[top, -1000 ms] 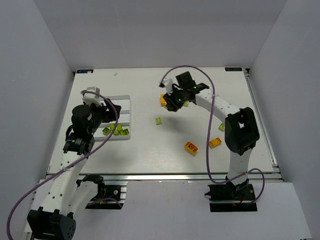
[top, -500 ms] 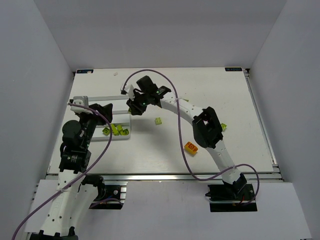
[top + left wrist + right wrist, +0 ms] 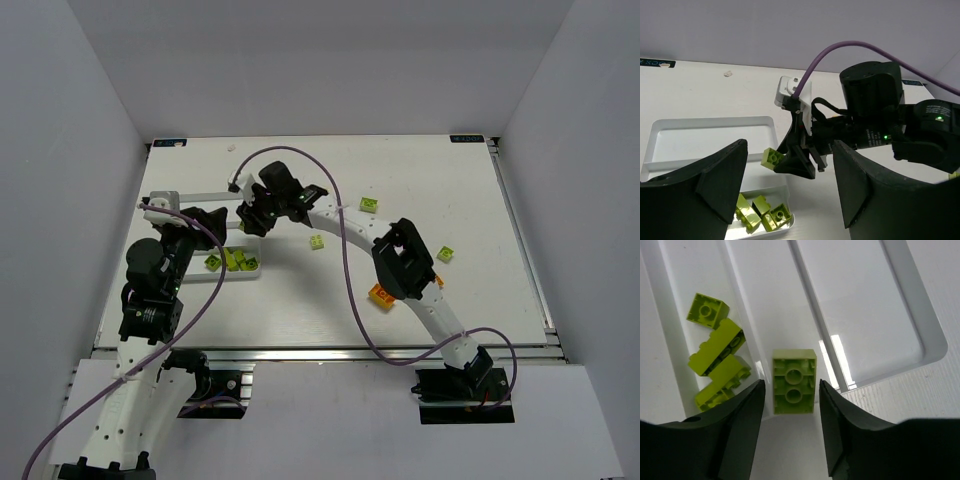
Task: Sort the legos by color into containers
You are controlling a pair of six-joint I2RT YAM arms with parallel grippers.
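My right gripper (image 3: 250, 222) hangs over the right edge of the white tray (image 3: 200, 194). A lime green brick (image 3: 794, 381) sits between its fingertips, underside up, with a thin gap on each side; the jaws stand slightly apart. The left wrist view shows this brick (image 3: 772, 157) in the air at that gripper's tip. Several lime green bricks (image 3: 717, 357) lie in the tray's near compartment (image 3: 762, 212). My left gripper (image 3: 790, 150) is open and empty, just near of the tray (image 3: 710, 121). The left arm hides part of the tray from above.
Loose bricks lie on the table: lime green ones (image 3: 317, 243), (image 3: 370, 205), (image 3: 445, 255) and an orange one (image 3: 381, 296) by the right arm. A second orange one (image 3: 437, 283) is partly hidden. The tray's far compartment (image 3: 865, 305) holds nothing. A purple cable loops over both arms.
My right arm swung left from the table's middle to over the tray, carrying the lime green brick. My left arm rose a little.
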